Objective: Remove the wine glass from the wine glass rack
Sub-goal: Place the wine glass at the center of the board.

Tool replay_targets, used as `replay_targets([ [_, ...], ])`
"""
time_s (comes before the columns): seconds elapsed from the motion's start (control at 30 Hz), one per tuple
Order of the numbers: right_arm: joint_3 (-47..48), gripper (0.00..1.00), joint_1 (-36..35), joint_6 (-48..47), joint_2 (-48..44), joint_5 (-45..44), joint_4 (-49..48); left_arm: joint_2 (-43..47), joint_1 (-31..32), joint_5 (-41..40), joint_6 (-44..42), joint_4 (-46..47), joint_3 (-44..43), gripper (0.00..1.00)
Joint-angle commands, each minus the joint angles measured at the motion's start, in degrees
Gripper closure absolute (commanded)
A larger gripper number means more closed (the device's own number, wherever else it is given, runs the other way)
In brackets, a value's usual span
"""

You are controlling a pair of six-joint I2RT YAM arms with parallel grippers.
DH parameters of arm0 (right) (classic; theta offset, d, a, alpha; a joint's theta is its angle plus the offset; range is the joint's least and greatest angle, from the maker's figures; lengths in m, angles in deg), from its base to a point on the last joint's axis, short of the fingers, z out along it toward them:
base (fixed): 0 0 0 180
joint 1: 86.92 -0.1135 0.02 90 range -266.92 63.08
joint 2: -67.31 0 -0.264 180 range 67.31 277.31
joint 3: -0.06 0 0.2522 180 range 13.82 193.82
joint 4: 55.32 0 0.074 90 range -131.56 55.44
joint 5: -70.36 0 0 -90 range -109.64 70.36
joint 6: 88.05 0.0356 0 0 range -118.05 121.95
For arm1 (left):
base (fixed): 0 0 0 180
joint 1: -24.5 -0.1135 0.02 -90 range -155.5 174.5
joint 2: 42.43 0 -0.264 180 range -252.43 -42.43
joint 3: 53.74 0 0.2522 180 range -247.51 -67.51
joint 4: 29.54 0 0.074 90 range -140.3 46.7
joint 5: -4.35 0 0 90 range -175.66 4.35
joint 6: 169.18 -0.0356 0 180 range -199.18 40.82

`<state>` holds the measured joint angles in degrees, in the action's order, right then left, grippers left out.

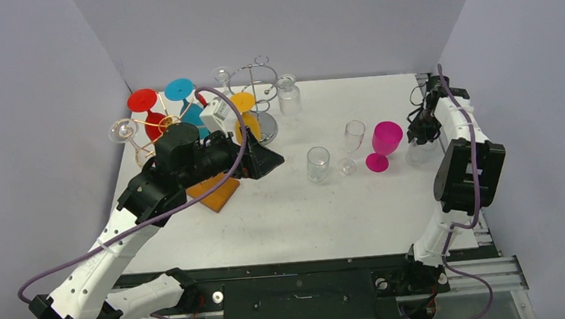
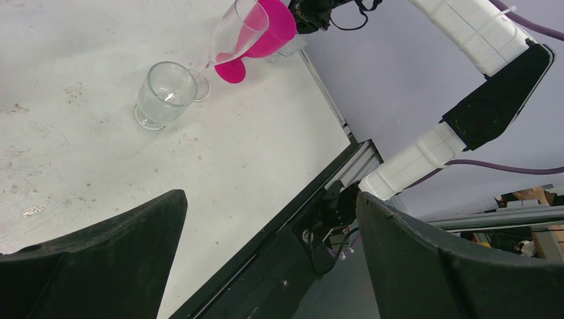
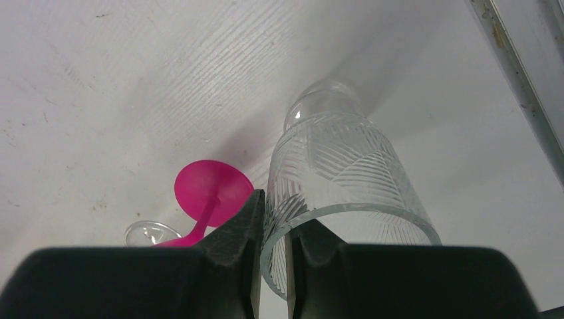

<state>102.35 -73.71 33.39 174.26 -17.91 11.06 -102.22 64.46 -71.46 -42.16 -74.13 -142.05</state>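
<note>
Your white bench (image 1: 307, 218) stands between grey walls. Toward its far-left corner the wine glass rack (image 1: 217, 193) holds its coloured wine glasses (image 1: 179, 89), none lifted off. Your left gripper (image 1: 268, 160) sits just beside the rack, jaws apart and empty. At the right edge, your right gripper (image 3: 274, 266) pinches the rim of an etched tumbler (image 3: 339, 173), near a pink goblet (image 1: 383, 144).

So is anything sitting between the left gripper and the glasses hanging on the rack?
Nothing visible does. The open left gripper sits just in front of the wire rack and the orange glass. Its wrist camera faces away, toward the tumbler, so only the top view shows this.
</note>
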Motion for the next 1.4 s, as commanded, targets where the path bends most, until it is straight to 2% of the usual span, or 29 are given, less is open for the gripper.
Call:
replay_targets([
  [0.0,3.7,0.90,0.4,-1.0,0.4,-0.3,-0.5,0.7,0.2,1.0,-0.8,1.5,0.0,0.04],
  [0.17,4.5,0.84,0.4,-1.1,0.9,-0.6,-0.2,0.4,0.1,1.0,-0.7,1.5,-0.2,0.04],
  [0.43,6.1,0.81,0.4,-1.4,1.1,-1.5,0.7,-0.2,0.2,1.2,-0.3,1.8,-0.5,0.04],
  [0.67,8.8,0.70,0.4,-1.3,-1.6,-4.4,3.0,-0.7,0.1,0.8,-0.4,1.7,-1.4,0.04],
  [0.9,10.9,0.62,0.4,-1.2,-6.3,-6.6,5.4,-1.6,0.1,0.3,-0.9,0.7,-3.3,0.04],
  [1.1,12.2,0.43,-0.4,-1.4,-12.5,-8.3,6.1,-2.4,0.0,-1.4,-1.6,-1.5,-6.6,0.04],
  [1.23,12.6,0.36,-1.4,-1.0,-17.0,-7.1,5.5,-2.8,-0.1,-4.4,-2.3,-4.3,-10.6,0.04],
  [1.37,12.5,0.33,-4.6,0.2,-21.3,-5.4,3.6,-3.0,-1.2,-10.0,-3.1,-10.2,-15.9,0.04],
])
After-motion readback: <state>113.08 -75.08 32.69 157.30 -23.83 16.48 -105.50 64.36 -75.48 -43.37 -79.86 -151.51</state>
